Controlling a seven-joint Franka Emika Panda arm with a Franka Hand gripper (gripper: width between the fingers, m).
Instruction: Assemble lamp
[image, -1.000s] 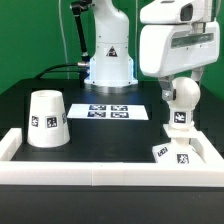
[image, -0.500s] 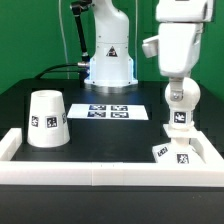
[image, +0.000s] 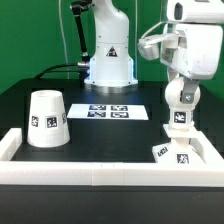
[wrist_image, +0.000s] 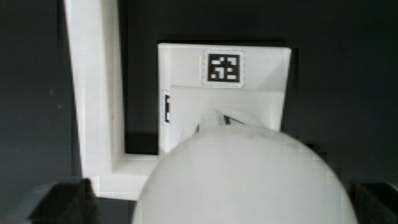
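Observation:
The bulb (image: 180, 103) stands upright at the exterior view's right, its ball top up and a tag on its neck. Just under it lies the blocky base (image: 170, 153), in the corner of the white frame. The cone-shaped shade (image: 45, 119) sits far off at the exterior view's left. The arm's hand (image: 188, 45) hangs above the bulb. In the wrist view the bulb's ball (wrist_image: 240, 175) fills the near part and the tagged base (wrist_image: 222, 75) lies beyond. My gripper (wrist_image: 217, 208) is open, its dark fingers (wrist_image: 68, 203) wide apart on either side of the ball, not touching it.
A low white frame (image: 90, 167) runs along the front and both sides of the black table. The marker board (image: 110, 112) lies in the middle. The arm's pedestal (image: 108, 62) stands at the back, with a cable to its left.
The arm's hand has stayed above the bulb. The bulb, base and shade have not moved. The gripper has stayed open.

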